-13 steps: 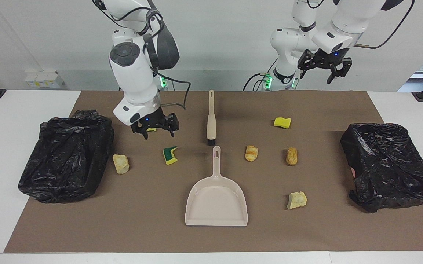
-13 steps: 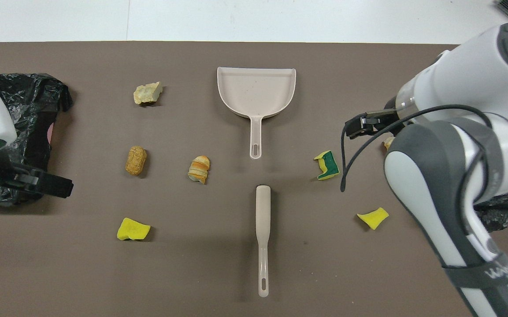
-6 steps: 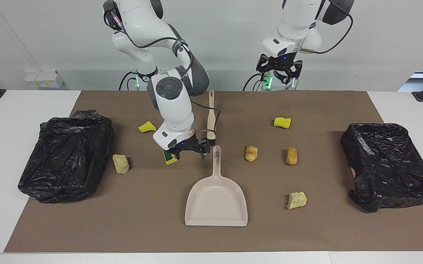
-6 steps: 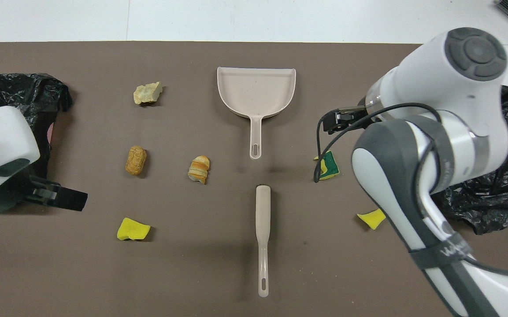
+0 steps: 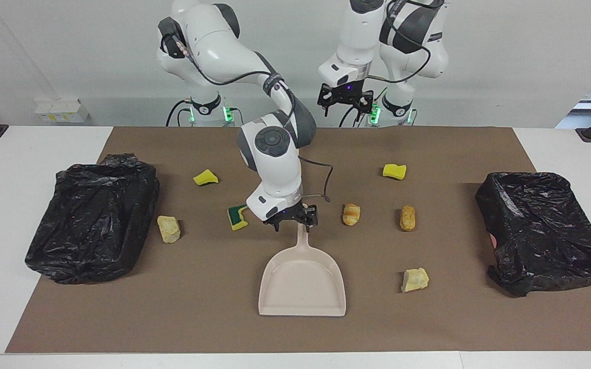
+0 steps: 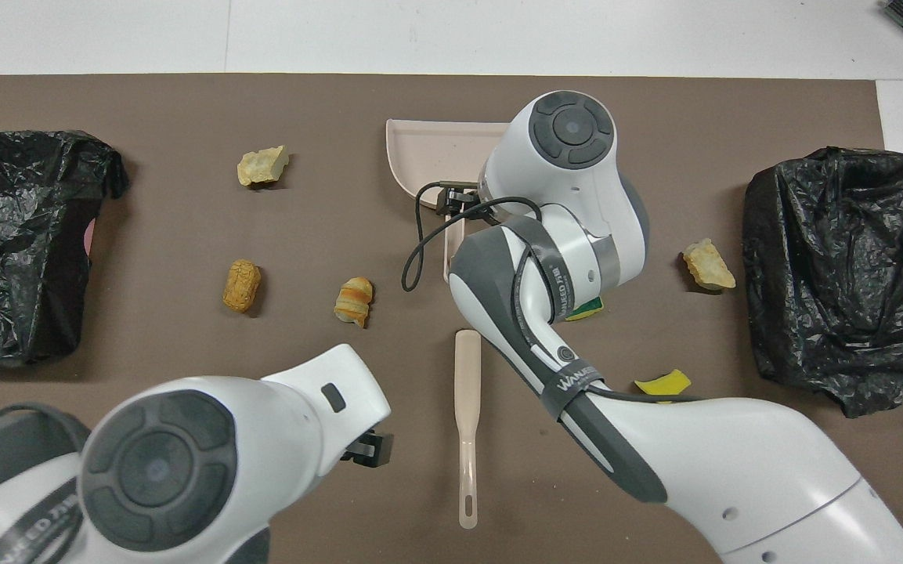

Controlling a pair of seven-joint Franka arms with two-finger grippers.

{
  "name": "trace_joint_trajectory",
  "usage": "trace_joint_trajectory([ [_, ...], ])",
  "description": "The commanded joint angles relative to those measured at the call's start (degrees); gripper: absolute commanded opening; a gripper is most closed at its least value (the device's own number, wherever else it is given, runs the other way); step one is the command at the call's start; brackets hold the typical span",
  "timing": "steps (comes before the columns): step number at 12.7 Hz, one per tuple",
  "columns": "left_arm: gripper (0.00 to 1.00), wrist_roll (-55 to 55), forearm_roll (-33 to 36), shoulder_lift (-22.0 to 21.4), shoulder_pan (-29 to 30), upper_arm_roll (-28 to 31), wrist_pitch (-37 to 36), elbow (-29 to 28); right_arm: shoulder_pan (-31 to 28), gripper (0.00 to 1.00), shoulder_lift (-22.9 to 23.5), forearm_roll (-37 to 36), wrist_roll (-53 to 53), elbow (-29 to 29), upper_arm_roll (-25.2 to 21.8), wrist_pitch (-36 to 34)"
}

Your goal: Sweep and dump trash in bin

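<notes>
Several trash scraps lie on the brown mat: a yellow sponge (image 5: 205, 177), a green-and-yellow sponge (image 5: 237, 216), bread chunks (image 5: 168, 228) (image 5: 415, 279), a croissant piece (image 5: 351, 214), a roll (image 5: 407, 218) and another yellow sponge (image 5: 394, 171). My right gripper (image 5: 293, 219) is low over the top of the beige dustpan's (image 5: 303, 279) handle, fingers apart on either side of it. My left gripper (image 5: 345, 100) hangs open, high over the mat's edge nearest the robots. The beige brush (image 6: 467, 407) shows only in the overhead view, nearer the robots than the dustpan (image 6: 435, 153).
Two bins lined with black bags stand at the mat's ends, one (image 5: 93, 220) toward the right arm's end, the other (image 5: 544, 230) toward the left arm's end. The right arm's body covers the brush in the facing view.
My right gripper has travelled from beside the green-and-yellow sponge to the dustpan's handle and come lower. The left arm has swung in toward the middle, still short of the brush.
</notes>
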Motion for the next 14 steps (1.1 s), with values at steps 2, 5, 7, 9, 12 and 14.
trace_joint_trajectory([
  [2,1.0,-6.1,-0.4,-3.1,-4.6,1.0,5.1,-5.7,0.3,0.78,1.0,0.4,0.9,0.8,-0.1,0.3],
  [5,1.0,-12.5,-0.5,2.3,-10.4,1.1,10.8,-7.0,1.2,0.79,1.7,-2.2,0.5,1.8,-0.2,1.0],
  [7,1.0,-15.9,-0.5,5.7,-12.9,1.1,18.1,-9.0,1.9,0.78,1.6,-2.3,0.3,1.0,-0.1,3.2],
  [9,1.0,-17.6,-0.5,9.6,-14.8,1.1,22.2,-9.0,2.8,0.64,1.6,-3.6,0.3,-0.2,-0.1,3.6],
  [12,1.0,-18.0,-0.5,12.2,-15.6,1.1,25.6,-9.4,2.3,0.18,1.5,-4.4,-2.9,-0.4,-0.1,3.7],
  [14,0.97,-17.9,-0.5,12.2,-15.5,1.1,25.8,-10.2,2.0,0.0,1.2,-4.4,-3.3,-0.4,-0.1,3.4],
])
